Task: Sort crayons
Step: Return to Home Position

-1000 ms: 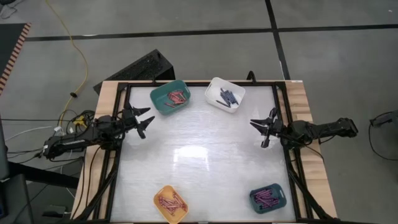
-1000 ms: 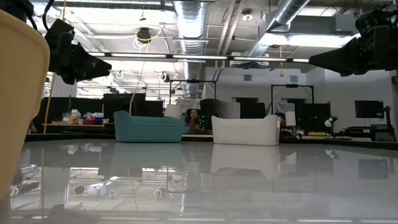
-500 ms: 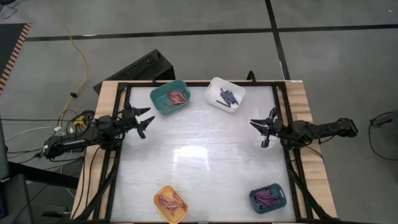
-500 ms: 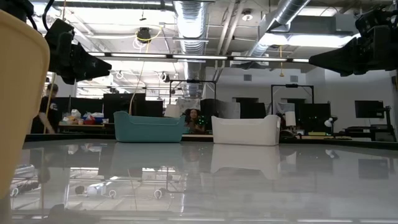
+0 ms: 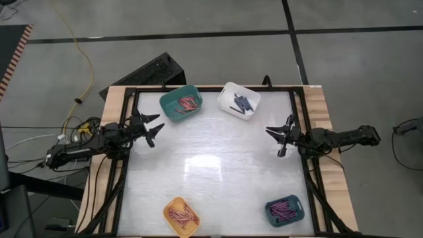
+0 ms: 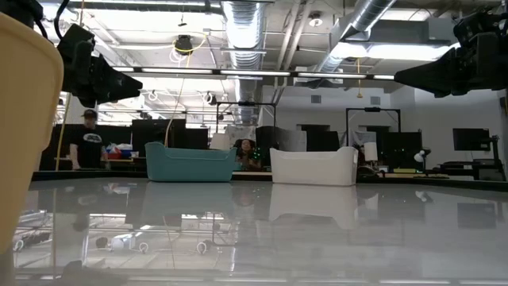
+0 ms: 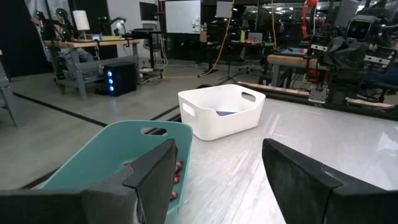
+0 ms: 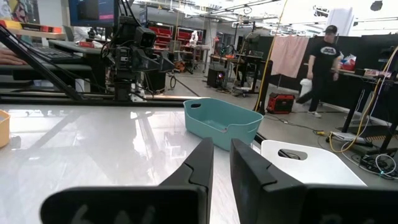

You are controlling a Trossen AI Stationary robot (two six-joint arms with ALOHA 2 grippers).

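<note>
**Both hands empty over the tabletop, crayons lying in four bins**

My left hand [image 7: 217, 150] hangs with its fingers spread wide and nothing between them. It sits above the left edge of the tabletop [image 5: 211, 178], near the teal bin [image 5: 166, 100]. My right hand [image 8: 221, 144] hangs above the right edge, pointing inward. Its fingers are drawn narrow with only a slim gap, and it holds nothing either.

Outward from there, I see the crayons in the bins:
- **Back left:** the red crayons [image 5: 190, 102] lie in the teal bin.
- **Just beside it:** the white bin [image 5: 228, 89] holds the dark blue-purple crayons [image 5: 243, 102].
- **Front left:** the yellow bin [image 5: 170, 208] holds the brownish-red crayons [image 5: 183, 214].
- **Front right corner:** the dark teal bin [image 5: 299, 203] holds the pink-magenta crayons [image 5: 284, 210].

In the room beyond the tabletop, a person [image 6: 86, 141] in a dark shirt stands by a bench.
</note>
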